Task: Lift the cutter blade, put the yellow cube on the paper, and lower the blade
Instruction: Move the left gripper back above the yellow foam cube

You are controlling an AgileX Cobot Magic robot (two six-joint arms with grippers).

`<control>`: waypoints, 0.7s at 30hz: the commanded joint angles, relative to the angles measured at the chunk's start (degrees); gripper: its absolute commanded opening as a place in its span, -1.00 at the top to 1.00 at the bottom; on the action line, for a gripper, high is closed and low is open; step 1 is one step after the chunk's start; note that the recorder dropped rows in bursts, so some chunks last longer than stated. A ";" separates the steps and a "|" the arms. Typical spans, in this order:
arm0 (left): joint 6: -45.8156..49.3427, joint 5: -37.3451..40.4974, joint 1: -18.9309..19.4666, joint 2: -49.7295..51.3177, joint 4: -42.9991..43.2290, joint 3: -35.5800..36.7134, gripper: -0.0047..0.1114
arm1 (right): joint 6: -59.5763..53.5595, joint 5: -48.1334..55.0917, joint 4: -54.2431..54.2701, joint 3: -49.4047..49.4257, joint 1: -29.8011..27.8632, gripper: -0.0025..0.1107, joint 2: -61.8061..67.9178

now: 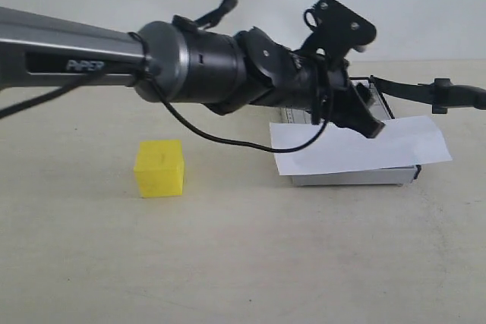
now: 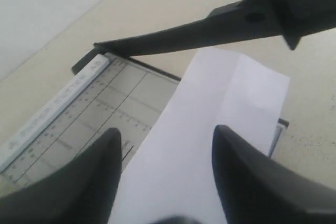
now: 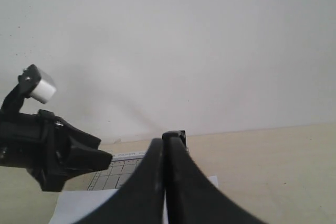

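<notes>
The left arm reaches in from the left across a pale counter [image 1: 243, 263], its left gripper [image 1: 372, 128] hanging just above the paper [image 1: 357, 146]; the jaws stand apart and hold nothing, and in the left wrist view the white sheet shows through the gap between the two dark fingers [image 2: 79, 182]. The paper lies flat across the grey gridded cutter board [image 1: 353, 177], overhanging it on both the left and right sides in the exterior view. The cutter blade [image 1: 425, 90] is lifted off the board, running from its hinge at the board's far corner out to the right, the thicker handle end [image 1: 463, 98] at the edge of the exterior view; the left wrist view shows it as a dark tapering arm slanting over the far end of the paper, clear of the sheet. The yellow cube [image 1: 159, 167] sits on the counter well to the left of the board, apart from the paper and under the outstretched left arm, touched by neither gripper; a black cable [image 1: 220, 138] droops from the arm between the cube and the paper. The right gripper [image 3: 167, 139] is seen only in its own wrist view, its jaws pressed together on the cutter blade's handle, pointing toward the board with a plain white wall behind.
</notes>
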 commanded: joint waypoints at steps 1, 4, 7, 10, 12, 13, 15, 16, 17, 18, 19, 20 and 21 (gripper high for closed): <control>-2.95 0.44 3.31 -6.51 0.68 6.91 0.08 | 0.00 -0.72 -0.27 -0.03 0.14 0.96 -0.17; -2.95 0.44 4.67 -11.03 0.68 12.23 0.11 | 0.00 -0.72 -0.27 -0.03 0.14 0.96 -0.17; -2.95 0.44 5.87 -15.46 0.90 17.10 0.11 | 0.00 -0.72 -0.27 -0.03 0.14 0.96 -0.17; -2.95 0.44 6.93 -19.85 0.90 21.72 0.11 | 0.00 -0.72 -0.27 -0.03 0.14 0.96 -0.17; -2.95 0.16 7.60 -22.28 0.90 24.93 0.11 | 0.00 -0.72 -0.27 -0.03 0.14 0.96 -0.17; -2.95 0.07 7.88 -23.55 0.90 26.44 0.11 | 0.00 -0.72 -0.27 -0.03 0.14 0.96 -0.17; -2.95 -0.08 8.55 -25.66 0.90 28.97 0.11 | 0.11 -0.72 -0.28 -0.03 0.14 0.96 -0.17; -2.95 -0.08 8.84 -26.68 1.02 30.22 0.11 | 0.11 -0.72 -0.28 -0.03 0.14 0.96 -0.17; -2.95 0.21 8.97 -27.68 1.26 31.34 0.11 | 0.11 -0.72 -0.28 -0.03 0.14 0.96 -0.17; -2.95 0.21 8.97 -28.39 1.73 32.21 0.11 | 0.11 -0.72 -0.28 -0.03 0.14 0.96 -0.17; -2.95 0.21 8.97 -29.35 2.45 33.23 0.11 | 0.11 -0.72 -0.28 -0.03 0.14 0.96 -0.17; -2.95 0.51 8.97 -30.42 2.84 34.13 0.11 | 0.11 -0.72 -0.28 -0.03 0.14 0.96 -0.17; -2.95 1.28 8.97 -31.30 3.37 34.79 0.11 | 0.11 -0.72 -0.28 -0.03 0.14 0.96 -0.17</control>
